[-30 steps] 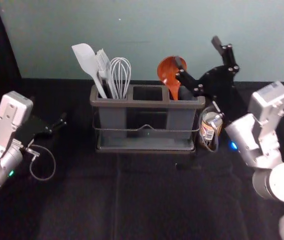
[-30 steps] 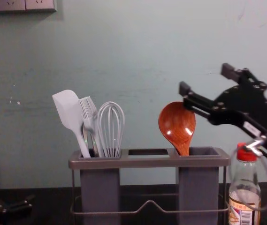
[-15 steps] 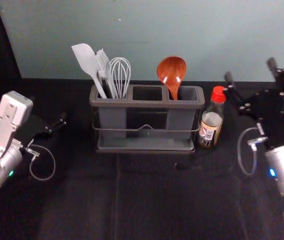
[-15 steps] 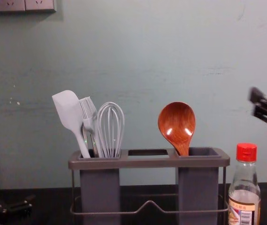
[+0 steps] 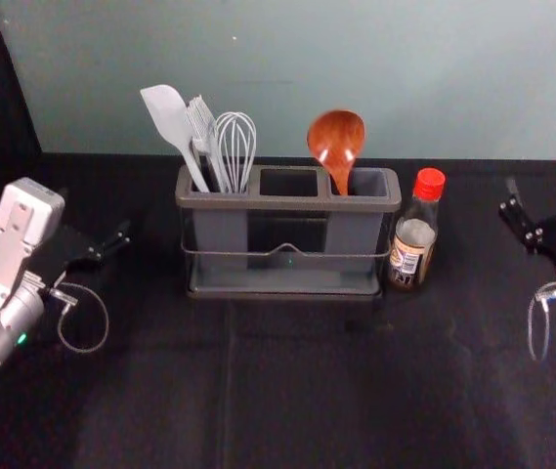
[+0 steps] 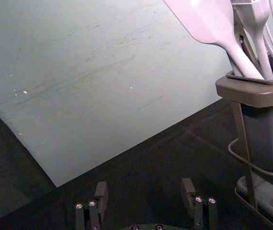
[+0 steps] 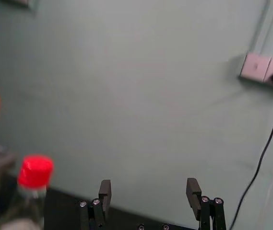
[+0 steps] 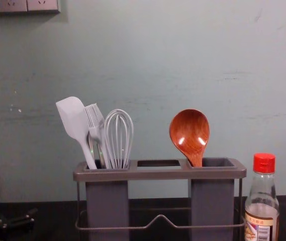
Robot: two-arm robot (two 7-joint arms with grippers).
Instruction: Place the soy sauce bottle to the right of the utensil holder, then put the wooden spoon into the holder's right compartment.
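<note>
Right gripper [image 7: 149,184] first: on its wrist cam the fingers are spread wide with nothing between them, and the bottle [image 7: 28,203] is off to the side, nobody holding it. Left wrist cam: left gripper [image 6: 144,186] is open and empty too, near the holder [image 6: 256,93] but parked out of the way.

Head view has the bottle standing upright just to the right of the holder, so that half looks done. Spoon [image 5: 336,142] is in the right compartment [image 5: 354,234], bowl up, so I'd tick that off as well. The right gripper is out by the right edge, well apart from both.

Chest view backs it up: spoon leaning a bit, bottle beside the holder, can't tell if they touch. Looks finished to me, nothing left to place imo.
</note>
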